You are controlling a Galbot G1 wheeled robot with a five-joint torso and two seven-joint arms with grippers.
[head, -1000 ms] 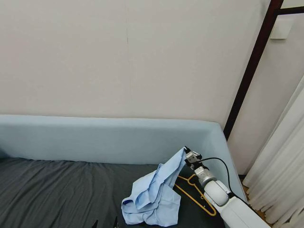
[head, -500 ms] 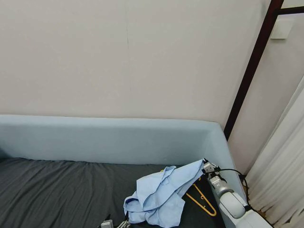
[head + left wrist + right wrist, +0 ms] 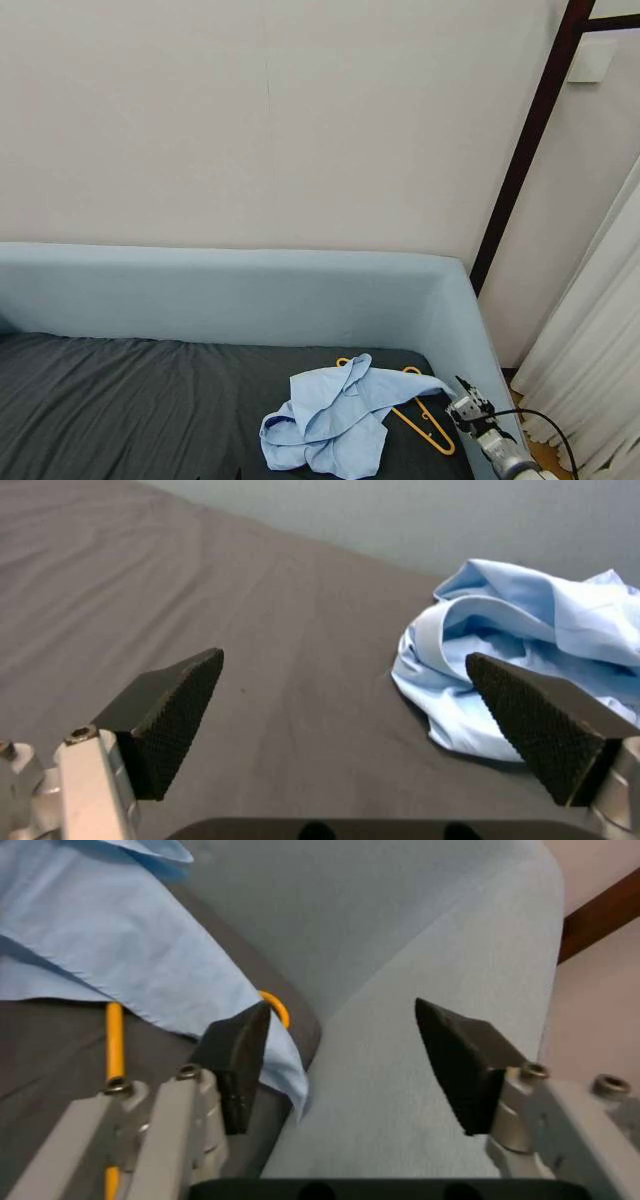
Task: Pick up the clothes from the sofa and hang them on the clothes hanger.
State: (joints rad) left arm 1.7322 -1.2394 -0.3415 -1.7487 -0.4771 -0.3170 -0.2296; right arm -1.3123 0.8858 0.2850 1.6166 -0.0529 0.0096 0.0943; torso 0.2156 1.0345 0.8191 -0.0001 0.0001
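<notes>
The right gripper [image 3: 340, 1016] has its jaws spread wide with nothing between them. It sits low at the right end of the sofa [image 3: 230, 295], over where the light blue armrest [image 3: 430, 930] meets the dark seat cushion [image 3: 120, 400]. One of its fingers [image 3: 238, 1065] is right at the hem of the light blue shirt [image 3: 335, 420]. It is probably just beside the cloth rather than touching it, though the wrist view makes that hard to tell. The shirt lies crumpled on the seat cushion near the right end, with one flap stretched toward the right gripper and draped over the yellow hanger [image 3: 428, 428]. The hanger lies flat on the cushion and is mostly covered; its hook peeks out behind the shirt, and one shoulder and part of the bar stick out on the right. The left gripper [image 3: 345, 667] is also wide apart and empty, hovering over bare cushion with the shirt heap near one finger. The right arm is cut off at the bottom edge of the head view just past the wrist, with a black cable [image 3: 545, 420] looping beside it.
</notes>
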